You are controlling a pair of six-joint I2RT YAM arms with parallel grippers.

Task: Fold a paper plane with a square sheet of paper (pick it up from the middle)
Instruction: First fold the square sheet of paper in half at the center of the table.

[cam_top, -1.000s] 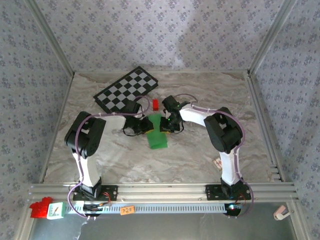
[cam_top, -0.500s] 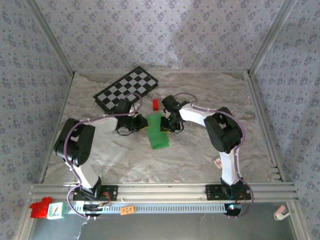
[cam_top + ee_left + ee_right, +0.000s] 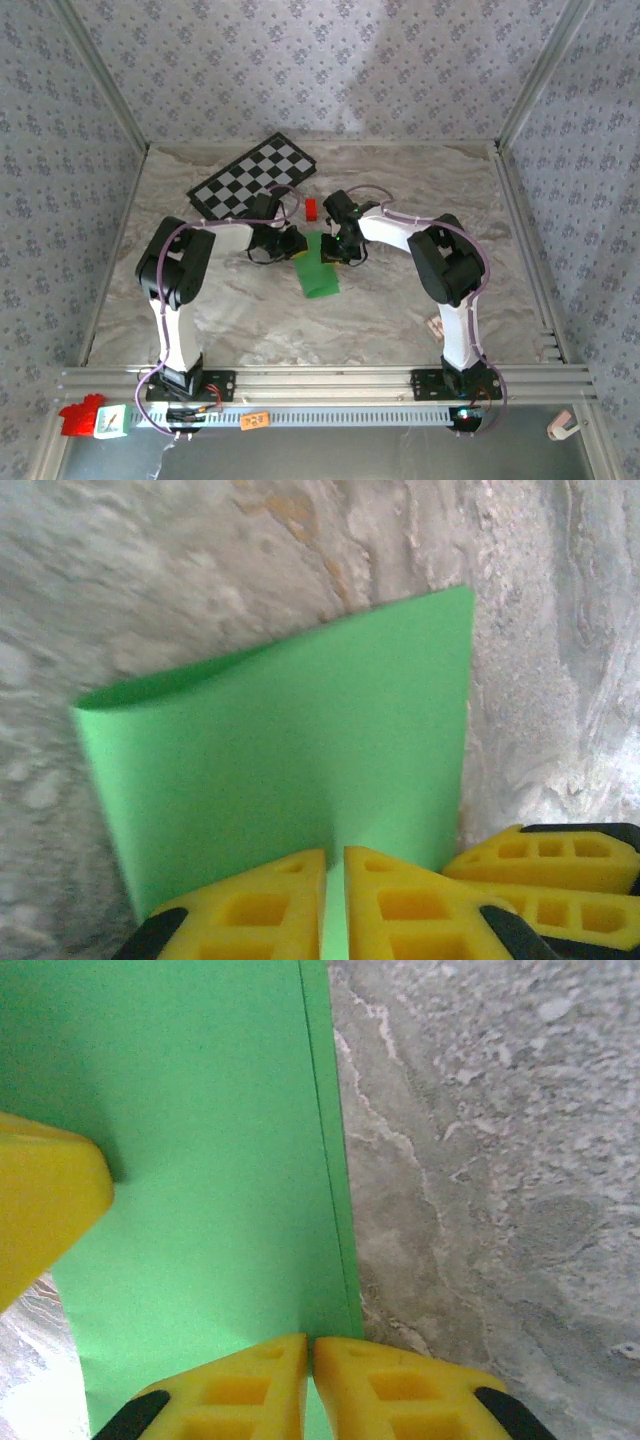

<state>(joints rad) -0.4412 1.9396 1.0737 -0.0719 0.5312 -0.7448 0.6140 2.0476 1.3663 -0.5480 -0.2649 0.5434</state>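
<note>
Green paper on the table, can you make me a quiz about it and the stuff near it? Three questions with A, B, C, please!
1. Where is the small red block?
A. Held up in the air by an arm
B. On the table, just past the far end of the green paper
C. On top of the green paper

2. What colour are the end effector fingers?
A. Blue
B. Yellow
C. White

3. How is the green paper?
A. Crumpled into a ball
B. Torn into pieces
C. Folded over into two layers

Answers:
1 B: in the top view the block lies on the marble just beyond the paper's far edge.
2 B: both wrist views show yellow fingers.
3 C: the right wrist view shows one paper edge lying on another.
</note>
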